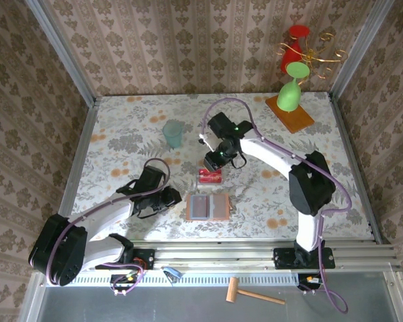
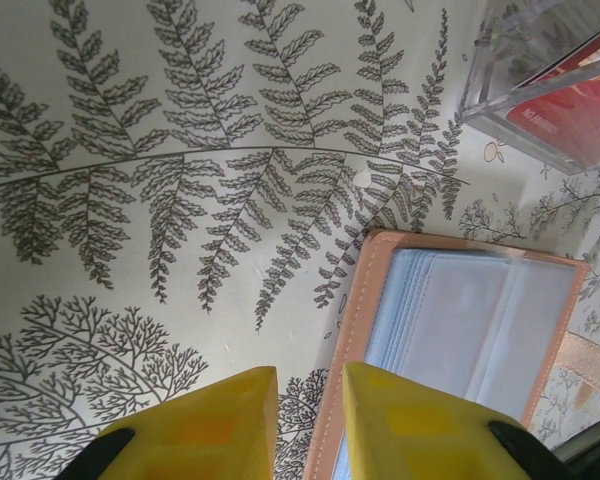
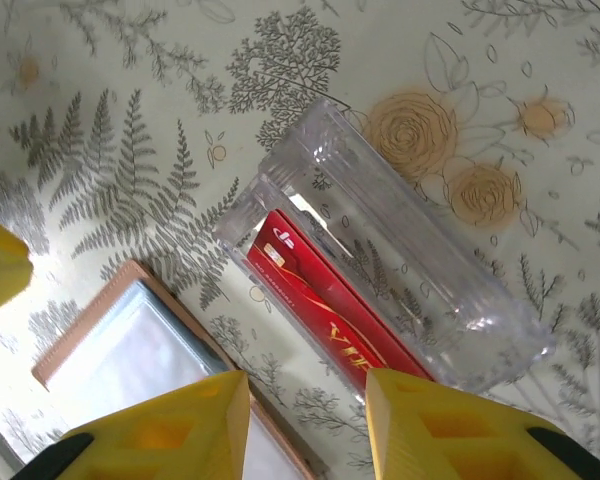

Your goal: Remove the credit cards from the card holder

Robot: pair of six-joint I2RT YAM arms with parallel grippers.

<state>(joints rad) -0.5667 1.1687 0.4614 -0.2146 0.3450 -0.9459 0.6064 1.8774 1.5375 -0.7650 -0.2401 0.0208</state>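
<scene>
**Work Surface Layout: Top External View**

The card holder (image 1: 208, 206) is laid open and flat on the floral table (image 1: 121, 121), near its near edge, with two grey-blue inner panels facing up. A small clear tray (image 1: 201, 180) is positioned just beyond it, and a red credit card (image 1: 210, 177) is seen inside. The right gripper (image 1: 212, 167) is held directly over the tray. The left gripper (image 1: 176, 200) is located just beside the left edge of the card holder. A teal cup (image 1: 174, 133) is placed farther back. At the far right, a green glass (image 1: 290, 92) is set on an orange board (image 1: 297, 119).
</scene>
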